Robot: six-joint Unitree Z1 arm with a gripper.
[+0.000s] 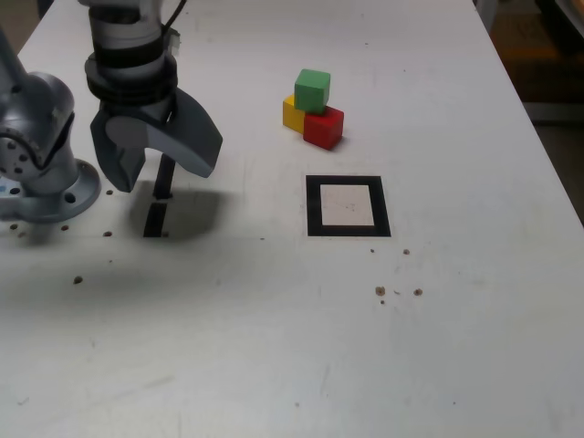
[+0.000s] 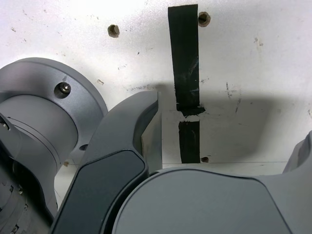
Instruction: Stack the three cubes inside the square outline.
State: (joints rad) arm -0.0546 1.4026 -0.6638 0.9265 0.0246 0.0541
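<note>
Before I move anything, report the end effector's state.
End effector: open, jaws spread wide, holding nothing, above the table near the black tape strips.

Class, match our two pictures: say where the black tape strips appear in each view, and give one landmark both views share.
Exterior view: the black tape strips lie left of centre, below the gripper.
Wrist view: they appear between the gripper's spread jaws, on the white table.
Shared landmark: the arm's round grey base.

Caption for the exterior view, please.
Open pincer over the table; green cube atop yellow and red cubes, outside the square outline.
</note>
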